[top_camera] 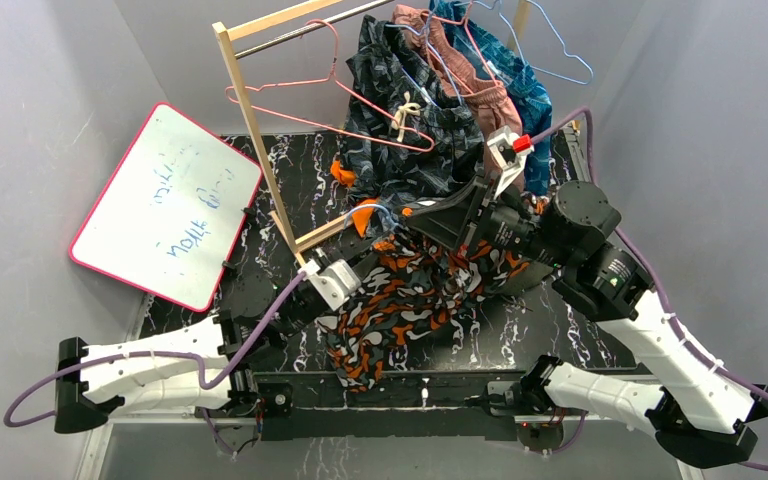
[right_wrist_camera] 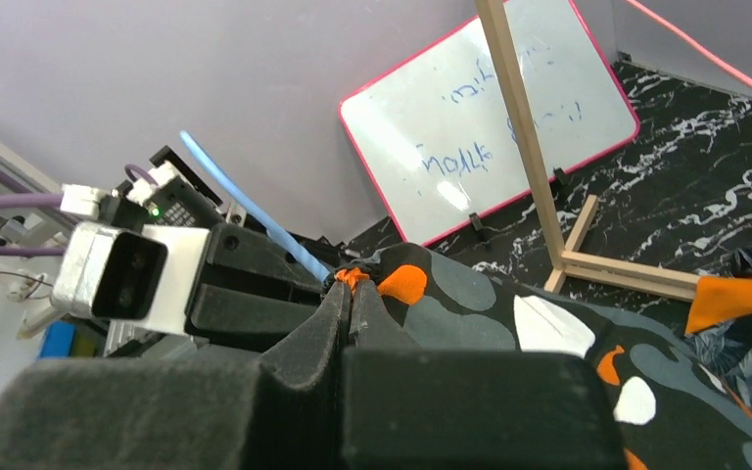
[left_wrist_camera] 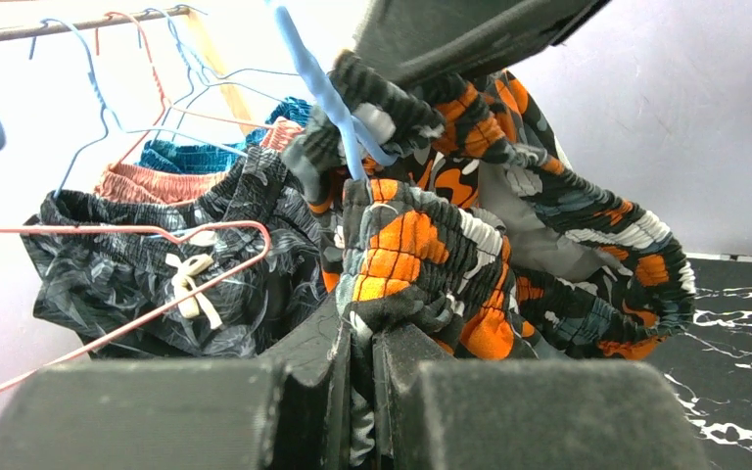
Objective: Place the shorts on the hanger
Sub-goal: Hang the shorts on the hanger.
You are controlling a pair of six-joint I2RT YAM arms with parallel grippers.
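Left wrist: left hand [left_wrist_camera: 362,338] and right hand [right_wrist_camera: 351,294] each clamp tight on the shorts [left_wrist_camera: 509,225] edge, hanger [left_wrist_camera: 318,83] alongside

A: Is there anything to read here?

B: Only on the whiteboard [top_camera: 167,205], which stands left of the wooden rack [top_camera: 256,130]. It carries blue marker handwriting.

A: What does it say?

B: I cannot make it out. From above there are a few short lines. The ones farther from the rack's foot are faint, and the one nearer to it is a single bolder word. All of them are turned away from the viewer. The right wrist view shows the bolder word just left of the rack's post, but the letters are unclear there too.

A: Any numbers, brands or labels?

B: None that can be read.
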